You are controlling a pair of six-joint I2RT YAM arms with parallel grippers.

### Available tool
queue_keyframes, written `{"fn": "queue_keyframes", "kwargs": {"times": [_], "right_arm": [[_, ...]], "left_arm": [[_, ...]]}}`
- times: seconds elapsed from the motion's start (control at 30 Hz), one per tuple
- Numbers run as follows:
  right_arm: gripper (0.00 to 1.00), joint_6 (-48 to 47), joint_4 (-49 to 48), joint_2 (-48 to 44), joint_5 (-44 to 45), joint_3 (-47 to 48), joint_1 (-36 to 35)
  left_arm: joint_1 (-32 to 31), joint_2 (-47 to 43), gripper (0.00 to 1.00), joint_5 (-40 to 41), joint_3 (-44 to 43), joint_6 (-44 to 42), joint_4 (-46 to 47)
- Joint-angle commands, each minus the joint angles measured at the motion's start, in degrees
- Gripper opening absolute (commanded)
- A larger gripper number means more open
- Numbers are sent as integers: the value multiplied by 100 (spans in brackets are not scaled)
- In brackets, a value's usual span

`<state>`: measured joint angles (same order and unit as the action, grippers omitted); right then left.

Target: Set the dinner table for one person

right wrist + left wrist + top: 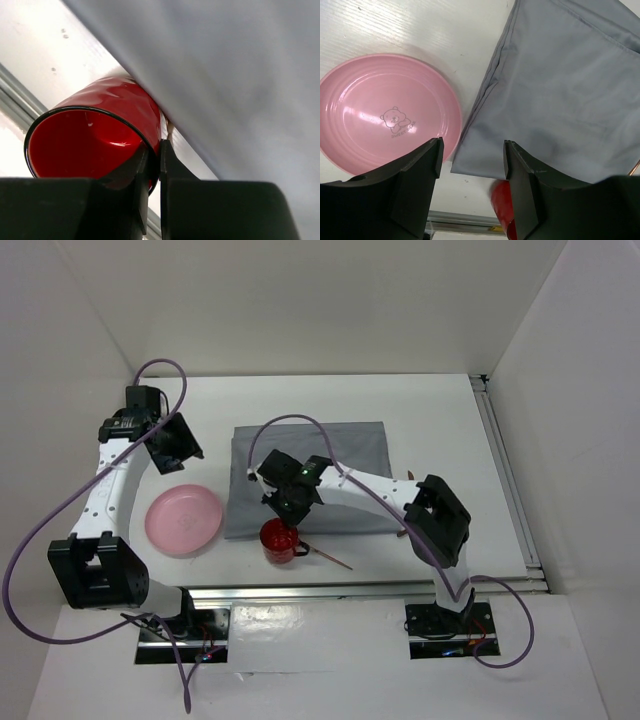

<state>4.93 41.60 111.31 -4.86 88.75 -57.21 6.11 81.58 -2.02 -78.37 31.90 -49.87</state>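
Here, dinner table (440,420), grey cloth (345,450), white walls (300,300); R jaws tight on red cup (279,541), L jaws apart.

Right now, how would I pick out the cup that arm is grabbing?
On the white table lies a grey cloth. At its near edge stands a red cup, rim pinched by the right gripper. It is glossy, deep red and upright, unlike the flat pink plate left of it.

Pink plate (184,519) beside grey cloth (330,450); red cup (278,542).
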Motion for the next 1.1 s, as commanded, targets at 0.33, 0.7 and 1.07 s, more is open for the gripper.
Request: {"fn": "queue_keyframes", "kwargs": {"times": [0.33,0.7,1.07], "right_arm": [[0,904,1270,-136,1242,2400,2167],[0,1283,1043,1146,1023,3262,3954],[0,1160,1043,2078,1040,3948,4288]], "left_arm": [[48,-72,72,211,119,176,55],[48,33,72,113,462,-105,39],[487,-616,83,79,1842,500,-180]]}}
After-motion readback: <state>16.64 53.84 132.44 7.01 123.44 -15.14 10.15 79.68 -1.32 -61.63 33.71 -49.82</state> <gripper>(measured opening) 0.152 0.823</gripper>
